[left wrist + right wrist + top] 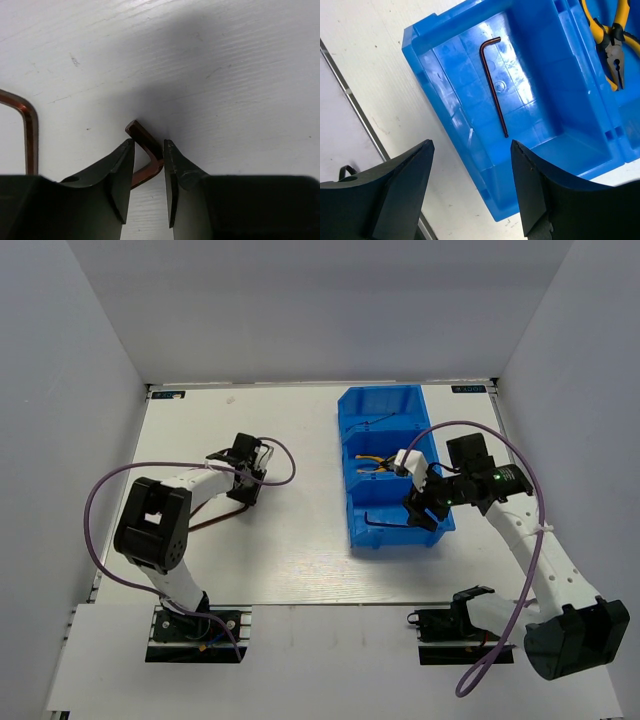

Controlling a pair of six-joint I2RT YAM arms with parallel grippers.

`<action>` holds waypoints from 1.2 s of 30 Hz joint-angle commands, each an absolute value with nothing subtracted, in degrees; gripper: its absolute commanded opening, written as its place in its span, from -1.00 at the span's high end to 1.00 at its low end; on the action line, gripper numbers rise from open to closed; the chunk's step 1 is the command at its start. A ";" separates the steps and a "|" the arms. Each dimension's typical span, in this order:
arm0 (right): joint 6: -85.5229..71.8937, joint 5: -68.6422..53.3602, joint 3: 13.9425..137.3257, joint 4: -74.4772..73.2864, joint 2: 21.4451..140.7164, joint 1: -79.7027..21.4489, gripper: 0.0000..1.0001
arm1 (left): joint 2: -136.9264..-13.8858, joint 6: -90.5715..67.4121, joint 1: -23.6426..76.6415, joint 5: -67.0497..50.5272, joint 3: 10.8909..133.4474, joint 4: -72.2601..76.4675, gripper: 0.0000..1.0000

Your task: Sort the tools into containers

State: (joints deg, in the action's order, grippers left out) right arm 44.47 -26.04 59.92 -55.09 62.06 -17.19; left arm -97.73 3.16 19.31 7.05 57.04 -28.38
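A brownish L-shaped hex key (146, 150) lies flat on the white table with its bend between the fingers of my left gripper (149, 145). The jaws stand narrowly apart; the right finger touches the bend, and the long arm runs under the left finger. Another hex key (30, 130) lies just to the left. My right gripper (472, 150) hangs open and empty over the near end of the blue bin (470, 145). A hex key (495, 85) lies in the near compartment, and yellow-handled pliers (612, 45) lie in the middle one.
From above, the blue bin (346, 475) stands right of centre, with a thin dark tool (375, 423) in its far compartment. My left gripper (245, 468) is low on the table at left of centre. Purple cables loop off both arms. White walls enclose the table.
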 commanded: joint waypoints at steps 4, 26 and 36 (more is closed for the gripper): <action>42.45 -29.36 60.12 -52.82 61.96 -16.08 -0.38 | -100.37 0.45 19.51 -2.54 57.30 -33.22 0.07; 40.78 -30.23 58.27 -53.53 58.98 -14.06 -0.38 | -108.03 -12.82 20.03 -18.01 69.61 -33.59 0.81; 39.99 -31.99 58.01 -52.83 59.85 -13.62 -0.38 | -96.95 -17.23 21.18 -20.48 66.01 -31.64 0.97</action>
